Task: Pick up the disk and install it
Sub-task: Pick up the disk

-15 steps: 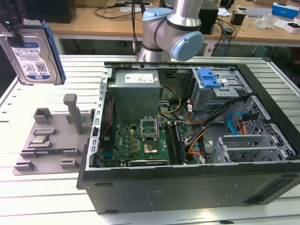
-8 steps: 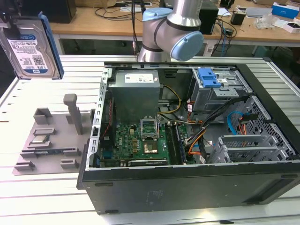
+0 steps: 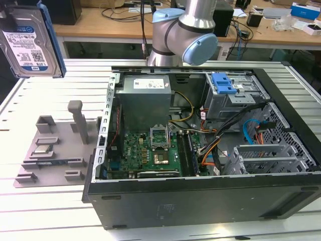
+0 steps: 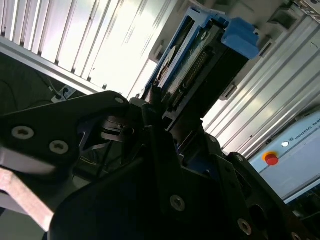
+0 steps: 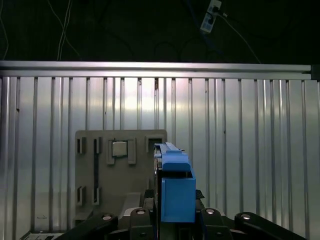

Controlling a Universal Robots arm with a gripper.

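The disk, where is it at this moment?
The disk is held in the gripper, raised at the exterior view's upper left, above the grey fixture plate and apart from the open computer case.

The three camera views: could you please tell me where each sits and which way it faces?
Exterior view: off the arm, looking down on the open black computer case on the slatted aluminium table; the arm's grey-and-blue joint shows.
First wrist view: on the wrist, looking past the black gripper and silver metal disk with blue plastic rails at the grey fixture plate.
Second wrist view: on the wrist, looking along the gripper at the disk's connector end.
Both wrist views share the gripper shut on the disk.
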